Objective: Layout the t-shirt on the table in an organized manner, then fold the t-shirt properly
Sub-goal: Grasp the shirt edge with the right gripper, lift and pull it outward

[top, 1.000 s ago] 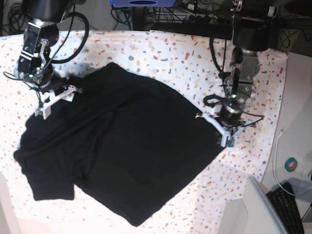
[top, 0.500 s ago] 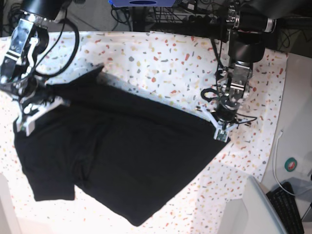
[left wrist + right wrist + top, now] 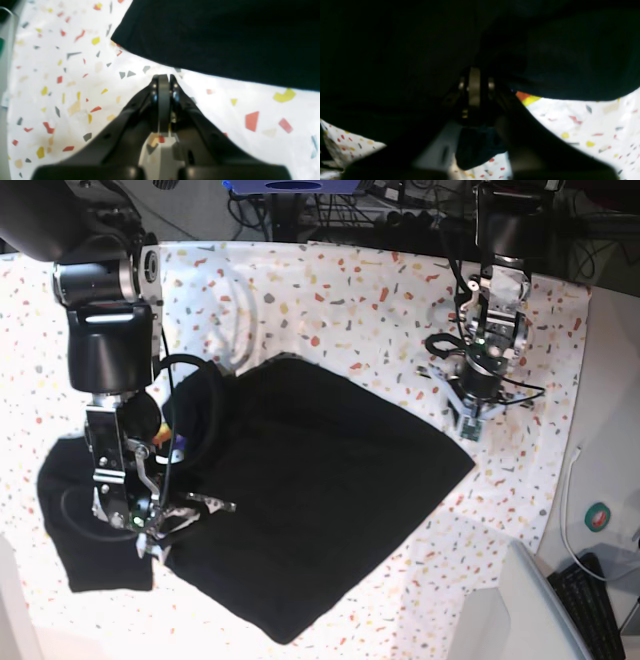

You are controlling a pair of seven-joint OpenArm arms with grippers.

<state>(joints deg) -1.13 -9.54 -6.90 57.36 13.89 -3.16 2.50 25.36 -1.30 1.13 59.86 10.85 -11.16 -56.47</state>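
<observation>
- The t-shirt (image 3: 300, 500) lies spread over the middle and left of the speckled surface (image 3: 350, 290) in the base view, black and rumpled, with one corner pointing toward the right side and another toward the bottom edge.
- A darker lobe of the cloth, seemingly a sleeve, lies at the far left in the base view.
- The right arm reaches down over the left part of the garment; its fingers (image 3: 165, 525) sit on the black fabric near that lobe.
- In the right wrist view the right fingers (image 3: 475, 85) are drawn close together and surrounded by dark cloth, with folds hanging above and beside them; whether fabric is pinched between them I cannot tell.
- The left arm stands at the right side of the base view, its fingers (image 3: 470, 420) above bare surface, just beside the shirt's right corner and apart from it.
- In the left wrist view the left fingers (image 3: 163, 82) are clenched together with nothing between them, and the shirt's hem (image 3: 200, 67) runs just beyond their tips.
</observation>
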